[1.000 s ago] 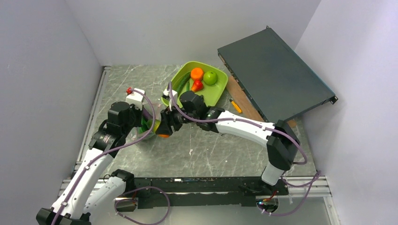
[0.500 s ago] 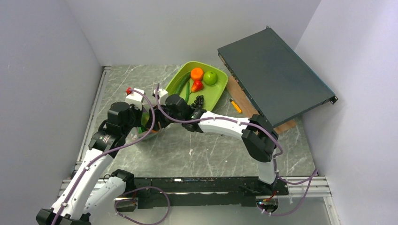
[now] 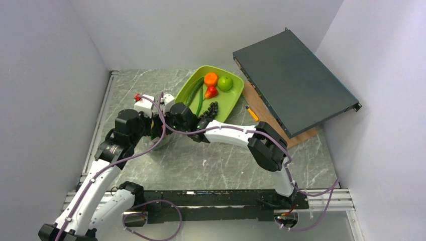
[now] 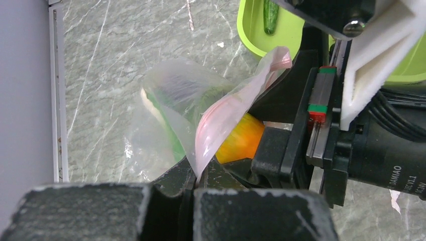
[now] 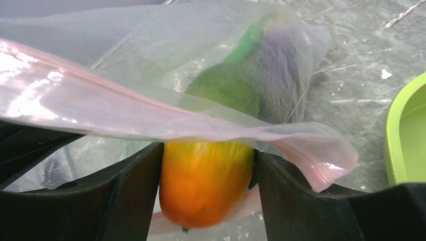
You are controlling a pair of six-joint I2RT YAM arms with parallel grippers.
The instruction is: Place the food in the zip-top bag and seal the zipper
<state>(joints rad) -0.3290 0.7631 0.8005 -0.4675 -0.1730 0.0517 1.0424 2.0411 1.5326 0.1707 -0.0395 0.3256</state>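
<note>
The clear zip-top bag [image 4: 171, 95] lies on the marble table with green food [image 5: 226, 88] and a purple piece [image 5: 279, 75] inside. My left gripper [image 4: 198, 175] is shut on the pink zipper [image 4: 226, 113] and holds the mouth up. My right gripper [image 5: 207, 153] is at the mouth with an orange-yellow fruit [image 5: 206, 186] between its fingers. The fruit touches both fingers and looks motion-blurred, its top under the bag's upper lip. In the tray lie an orange [image 3: 211, 79], a green apple [image 3: 225, 83], a red pepper [image 3: 211, 92], a cucumber [image 3: 195, 90] and dark grapes [image 3: 210, 109].
The lime-green tray [image 3: 228, 103] sits just behind and right of the bag, close to my right wrist. A large dark flat box [image 3: 294, 83] leans at the back right, with an orange-handled screwdriver [image 3: 252, 113] in front of it. White walls enclose the table.
My right arm has moved a little left and down with the orange-yellow fruit, from close by to the bag's mouth beside my left gripper. The left arm has stayed put.
</note>
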